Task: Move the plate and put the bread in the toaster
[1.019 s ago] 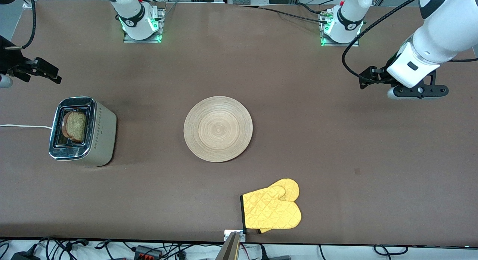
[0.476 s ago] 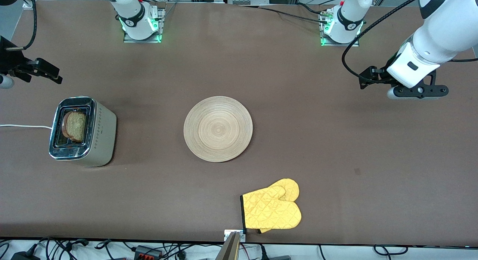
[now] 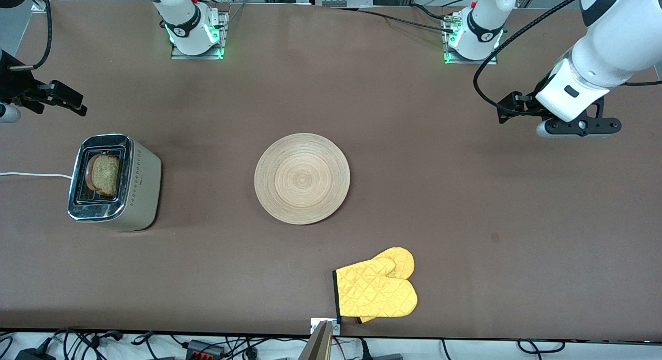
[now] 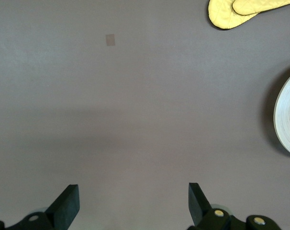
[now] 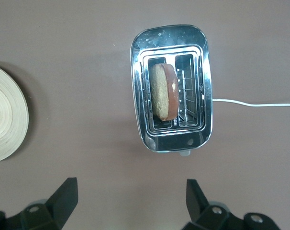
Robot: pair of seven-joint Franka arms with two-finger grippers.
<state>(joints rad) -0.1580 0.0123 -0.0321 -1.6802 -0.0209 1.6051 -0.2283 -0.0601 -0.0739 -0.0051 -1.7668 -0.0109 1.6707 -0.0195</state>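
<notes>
**Bread sits in the toaster, plate mid-tabletop**

Front view: the toaster (image 3: 115, 181), a boxy shiny silver metal body with rounded corners and a row of small dots down its side, stands near the edge of the brown tabletop (image 3: 465, 205) at the right arm's end, its white cord (image 3: 31, 175) running off that edge. The bread (image 3: 104, 175), a brown slice with a darker crust, stands upright in one slot. The plate (image 3: 302, 178), round, flat, pale wood with ring grain, lies at the tabletop's middle. A yellow quilted oven mitt (image 3: 376, 290) lies by the edge nearest the camera. The left gripper (image 3: 578, 126) hangs over the left arm's end, the right gripper (image 3: 49, 97) over the right arm's end.

Left wrist view: the left gripper's (image 4: 133, 203) black fingers (image 4: 68, 203) are spread apart over bare tabletop; the plate's rim (image 4: 287, 115) and the mitt (image 4: 240, 9) show.

Right wrist view: the right gripper's (image 5: 130, 201) fingers (image 5: 66, 196) are spread apart, empty, with the toaster (image 5: 172, 88), bread (image 5: 164, 91) leaning in a slot, in view. No writing is readable.
</notes>
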